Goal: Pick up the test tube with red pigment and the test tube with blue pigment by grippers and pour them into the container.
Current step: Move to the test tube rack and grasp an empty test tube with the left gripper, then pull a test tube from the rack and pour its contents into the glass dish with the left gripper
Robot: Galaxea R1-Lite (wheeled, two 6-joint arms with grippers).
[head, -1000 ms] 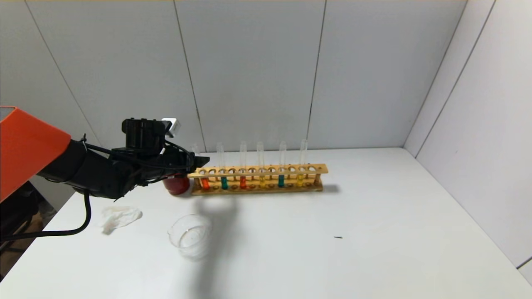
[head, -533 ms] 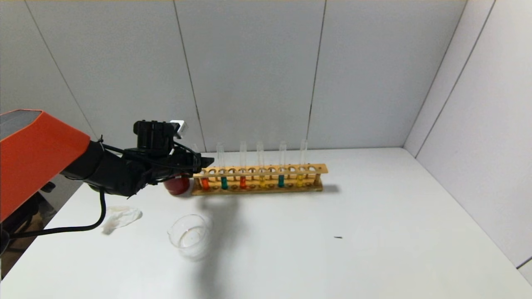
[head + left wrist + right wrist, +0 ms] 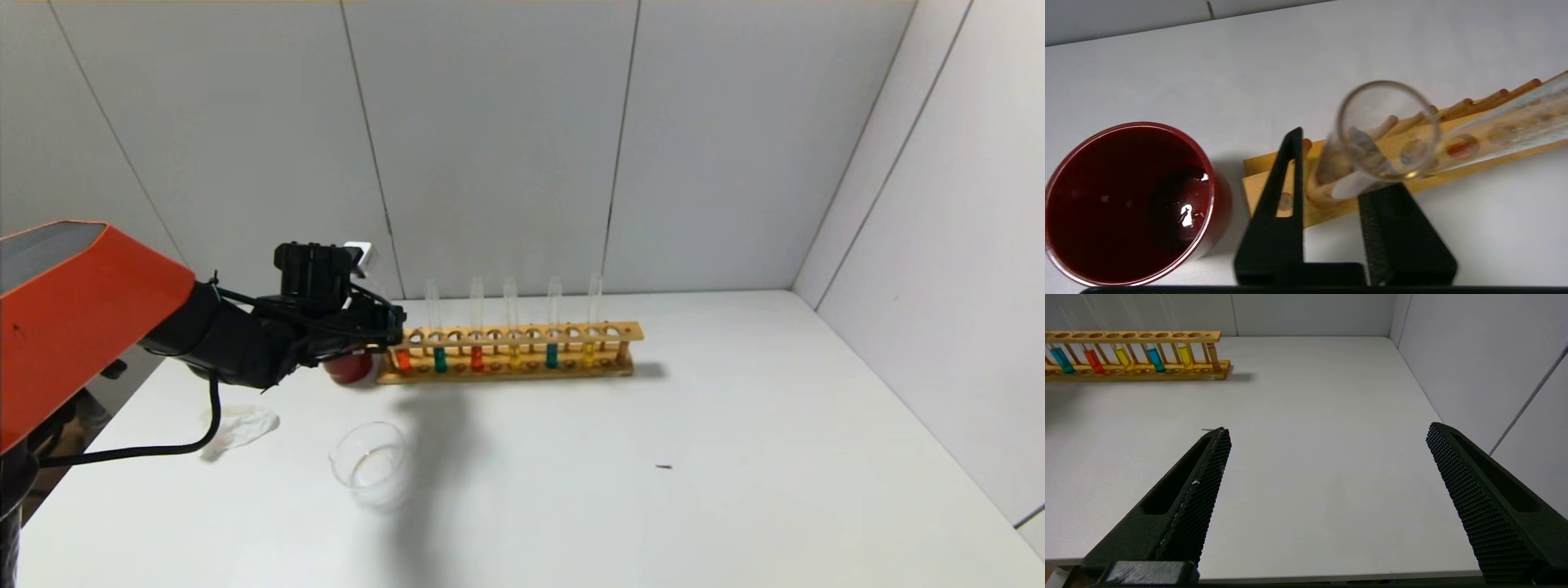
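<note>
The test tube with red pigment (image 3: 402, 360) stands in the leftmost hole of the wooden rack (image 3: 604, 331). My left gripper (image 3: 395, 320) is at that end of the rack. In the left wrist view its fingers (image 3: 1289, 179) are nearly closed, with the tube's clear upper part (image 3: 1387, 130) between them, close to one finger. Two tubes with teal-blue liquid stand in the rack, one (image 3: 440, 359) beside the orange-red tube and one (image 3: 552, 355) further right. The clear glass container (image 3: 371, 462) sits on the table in front. My right gripper (image 3: 1327, 430) is open and empty over the table's near edge.
A dark red cup (image 3: 346, 367) stands against the rack's left end, right beside my left gripper; it also shows in the left wrist view (image 3: 1126, 200). A crumpled tissue (image 3: 237, 425) lies to the left. A deeper red tube (image 3: 477, 358) and yellow tubes (image 3: 514, 357) are in the rack.
My left arm has reached further forward and right to the rack's left end. Its fingers now stand round the top of the orange-red tube, hiding it from the head view.
</note>
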